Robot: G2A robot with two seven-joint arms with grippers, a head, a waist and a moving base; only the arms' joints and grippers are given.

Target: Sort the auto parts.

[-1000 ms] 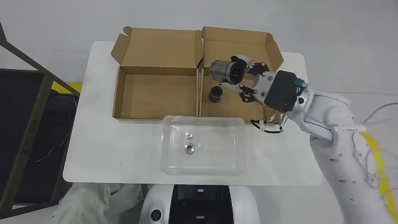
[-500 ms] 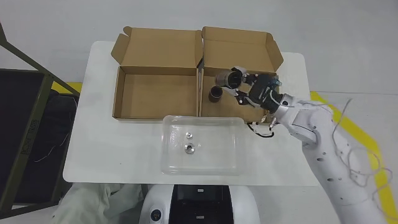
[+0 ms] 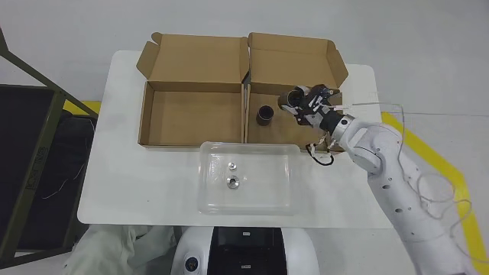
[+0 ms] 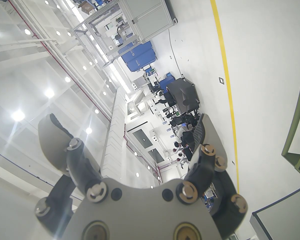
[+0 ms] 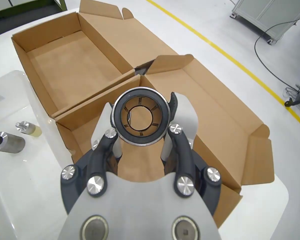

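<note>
The left gripper (image 4: 126, 128) is wide open and holds nothing. The left box (image 3: 191, 114) sits behind the clear tray (image 3: 267, 195), which has two small metal parts (image 3: 234, 182). Over the right box (image 3: 294, 65) (a dark cup (image 3: 264, 113) sits inside), the right gripper (image 5: 142, 119) squeezes a round ring (image 5: 162, 116).

White arm (image 3: 382, 153), grey gripper (image 5: 142, 107), prob. thin cable (image 3: 324, 157).

Left box (image 3: 191, 118) beside right box (image 3: 284, 131), tray (image 3: 269, 192) just in front of both.
</note>
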